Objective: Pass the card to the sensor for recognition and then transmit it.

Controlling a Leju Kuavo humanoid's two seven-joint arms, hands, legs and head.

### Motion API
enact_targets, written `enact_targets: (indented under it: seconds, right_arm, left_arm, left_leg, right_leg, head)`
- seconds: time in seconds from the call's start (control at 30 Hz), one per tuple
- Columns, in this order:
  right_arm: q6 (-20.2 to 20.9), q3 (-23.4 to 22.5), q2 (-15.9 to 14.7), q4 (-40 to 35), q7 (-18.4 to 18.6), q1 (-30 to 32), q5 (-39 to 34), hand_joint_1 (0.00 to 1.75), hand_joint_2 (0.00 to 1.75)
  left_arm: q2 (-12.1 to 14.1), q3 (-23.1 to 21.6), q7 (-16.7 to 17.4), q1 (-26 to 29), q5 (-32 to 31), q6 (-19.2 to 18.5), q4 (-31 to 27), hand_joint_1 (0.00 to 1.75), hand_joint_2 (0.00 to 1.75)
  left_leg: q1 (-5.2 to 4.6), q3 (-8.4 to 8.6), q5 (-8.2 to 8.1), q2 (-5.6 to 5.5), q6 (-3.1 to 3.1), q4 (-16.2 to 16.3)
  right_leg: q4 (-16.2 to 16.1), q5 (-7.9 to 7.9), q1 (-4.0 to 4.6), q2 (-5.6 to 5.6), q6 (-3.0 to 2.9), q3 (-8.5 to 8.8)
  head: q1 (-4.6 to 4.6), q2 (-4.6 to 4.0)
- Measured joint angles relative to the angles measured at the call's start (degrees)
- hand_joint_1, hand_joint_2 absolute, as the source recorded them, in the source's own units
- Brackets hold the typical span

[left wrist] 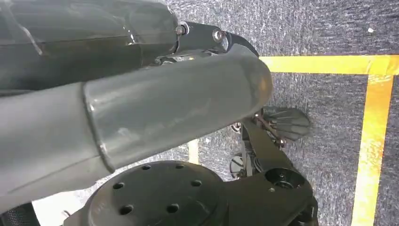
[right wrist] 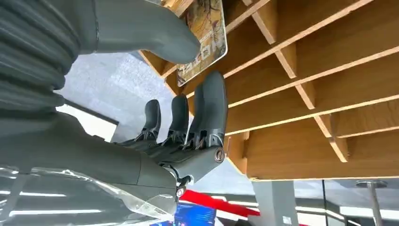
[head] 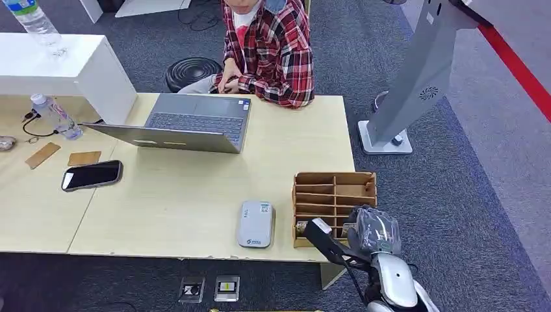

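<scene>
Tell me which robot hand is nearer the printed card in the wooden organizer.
Right. The right robot hand is at the printed card in the wooden compartment organizer, thumb and fingers either side of it. The left robot hand hangs down over the grey carpet floor.

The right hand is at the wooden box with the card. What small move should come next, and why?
Probably closing the right hand on the card. In the right wrist view the thumb lies by one face of the card and the fingers are apart on the other side, so nothing is gripped yet. The card still sits in the wooden organizer, and the grey sensor lies beside it on the table.
</scene>
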Motion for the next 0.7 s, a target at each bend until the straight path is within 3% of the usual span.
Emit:
enact_targets:
  seconds: [0.3, 0.53, 0.7]
  right_arm:
    - [0.5, 0.02, -0.42, 1.2, 0.02, -0.11, -0.11, 0.84, 1.75]
    - [0.48, 0.07, -0.42, 2.03, 0.02, -0.11, -0.79, 0.96, 1.75]
    - [0.46, 0.09, -0.42, 2.14, 0.0, -0.11, -1.14, 1.15, 1.75]
  left_arm:
    - [0.0, 0.0, 0.0, 0.0, -0.02, -0.07, 0.0, 0.0, 0.0]
    - [0.02, 0.0, 0.0, -0.01, -0.04, -0.05, 0.0, 0.0, 0.0]
    - [0.02, 0.0, 0.0, -0.01, -0.04, -0.07, 0.0, 0.0, 0.0]
  left_leg:
    - [0.0, 0.0, 0.0, 0.0, 0.0, 0.0]
    - [0.0, 0.0, 0.0, 0.0, 0.0, 0.0]
    - [0.0, 0.0, 0.0, 0.0, 0.0, 0.0]
  right_leg:
    - [0.0, 0.0, 0.0, 0.0, 0.0, 0.0]
    - [0.0, 0.0, 0.0, 0.0, 0.0, 0.0]
    - [0.0, 0.0, 0.0, 0.0, 0.0, 0.0]
  head:
    - [0.0, 0.0]
    - [0.0, 0.0]
    - [0.0, 0.0]
